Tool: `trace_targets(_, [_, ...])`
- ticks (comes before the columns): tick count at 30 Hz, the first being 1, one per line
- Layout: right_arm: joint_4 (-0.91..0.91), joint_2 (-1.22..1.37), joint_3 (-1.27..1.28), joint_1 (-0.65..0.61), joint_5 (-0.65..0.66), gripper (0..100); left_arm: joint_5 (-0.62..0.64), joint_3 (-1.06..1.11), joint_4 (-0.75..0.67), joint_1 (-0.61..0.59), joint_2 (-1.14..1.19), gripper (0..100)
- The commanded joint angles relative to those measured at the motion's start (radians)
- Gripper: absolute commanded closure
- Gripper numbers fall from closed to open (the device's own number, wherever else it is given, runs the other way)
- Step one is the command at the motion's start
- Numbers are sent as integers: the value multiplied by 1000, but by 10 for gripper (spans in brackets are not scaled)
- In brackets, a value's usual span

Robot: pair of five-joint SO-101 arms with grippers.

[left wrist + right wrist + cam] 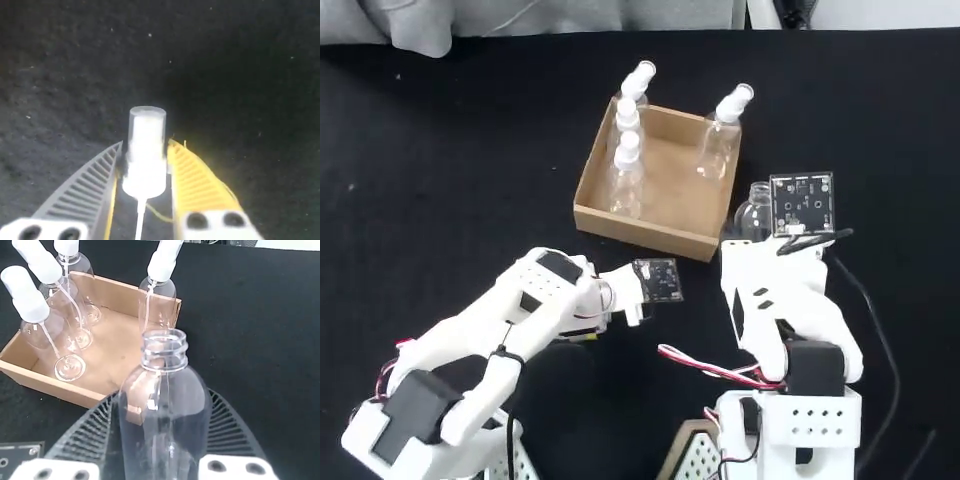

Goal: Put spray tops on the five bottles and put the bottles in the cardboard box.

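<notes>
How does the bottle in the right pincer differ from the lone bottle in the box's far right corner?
The held bottle has a bare open neck; the corner bottle wears a white spray top. The held bottle stands upright in the right pincer outside the cardboard box; the corner bottle leans inside it. Both are clear and look empty.
</notes>
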Motion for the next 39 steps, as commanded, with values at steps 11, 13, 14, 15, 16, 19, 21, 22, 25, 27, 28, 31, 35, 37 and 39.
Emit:
trace_targets(11, [-34, -24, -41, 17, 2, 864, 63, -150, 175, -8, 11, 971])
trace_targets(13, [-35, -24, -35, 17, 0, 864, 106, -154, 181, -8, 2, 971])
trace_targets(14, [-43, -24, -27, 17, 2, 864, 126, -157, 187, -7, -14, 971])
trace_targets(15, [-55, -24, -19, 17, 0, 864, 138, -159, 201, -4, -40, 971])
trace_targets(16, [-68, -24, -8, 17, -2, 864, 152, -157, 218, 1, -71, 971])
trace_targets(19, [-104, -24, 21, 17, -5, 864, 201, -153, 269, 2, -189, 970])
trace_targets(21, [-107, -24, 25, 17, -8, 864, 230, -150, 298, -2, -276, 968])
trace_targets(22, [-106, -24, 25, 15, -8, 864, 247, -150, 316, -2, -311, 968])
trace_targets(25, [-106, -24, 28, 15, -8, 864, 298, -150, 359, 1, -411, 967])
trace_targets(27, [-104, -24, 28, 15, -8, 864, 325, -150, 377, 1, -463, 967])
trace_targets(28, [-104, -24, 28, 15, -8, 864, 338, -151, 381, 1, -483, 967])
trace_targets(31, [-103, -24, 28, 14, -8, 864, 390, -154, 379, -1, -519, 969])
trace_targets(35, [-98, -24, 38, -35, -8, 864, 450, -165, 371, -1, -545, 970])
trace_targets(37, [-106, -24, 48, -51, -8, 864, 462, -182, 351, -7, -555, 970])
trace_targets(39, [-106, -24, 51, -66, -8, 864, 485, -188, 336, -8, -568, 970])
